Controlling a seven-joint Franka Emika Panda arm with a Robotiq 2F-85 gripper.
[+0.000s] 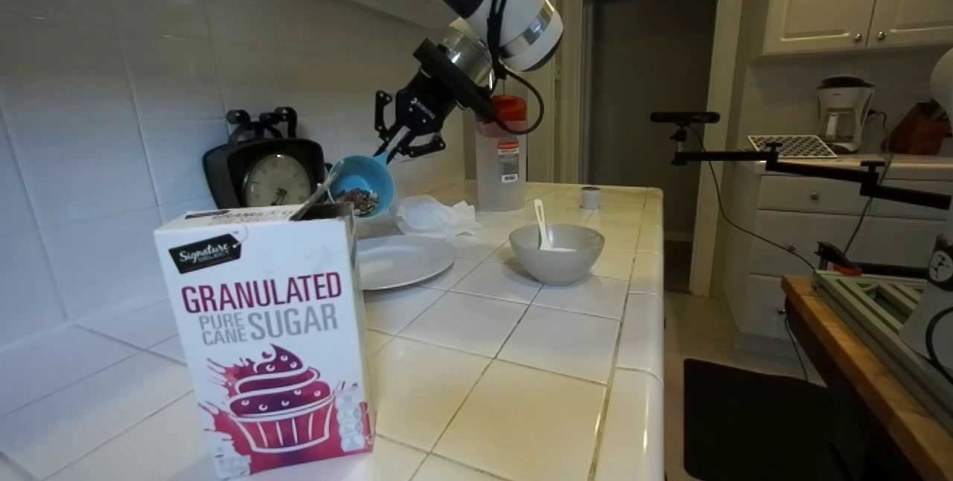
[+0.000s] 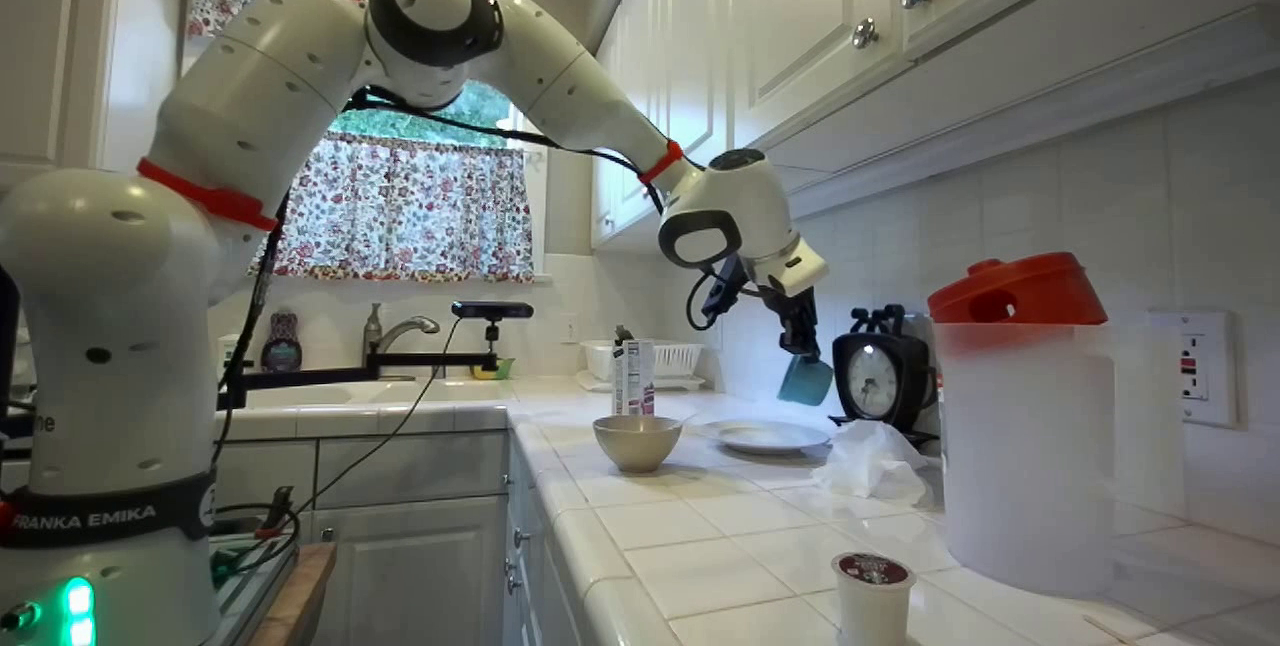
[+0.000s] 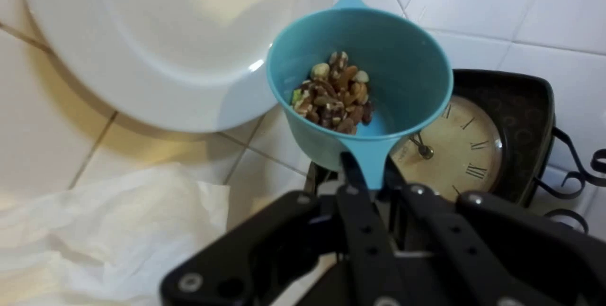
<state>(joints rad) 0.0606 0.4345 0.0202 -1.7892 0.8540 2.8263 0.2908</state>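
Observation:
My gripper (image 3: pixel 371 173) is shut on the handle tab of a light blue cup (image 3: pixel 407 59). A small heap of mixed nuts (image 3: pixel 334 97) lies inside the cup. In both exterior views the gripper (image 1: pixel 387 155) (image 2: pixel 806 356) points down and holds the cup (image 1: pixel 378 183) (image 2: pixel 806 382) tilted above the counter. A white plate (image 3: pixel 189 102) lies below and beside the cup; it also shows in both exterior views (image 1: pixel 409 261) (image 2: pixel 770 436). A black clock (image 3: pixel 454 154) stands close behind the cup, against the tiled wall, and shows in both exterior views (image 1: pixel 277 182) (image 2: pixel 872 381).
Crumpled white paper (image 3: pixel 142 230) lies near the plate. A grey bowl (image 1: pixel 558 254) with a white spoon (image 1: pixel 541 224) stands nearer the counter edge. A sugar box (image 1: pixel 275 332), a red-lidded pitcher (image 2: pixel 1028 456) and a small pod (image 2: pixel 873 601) stand on the counter. Cabinets (image 2: pixel 820 36) hang above.

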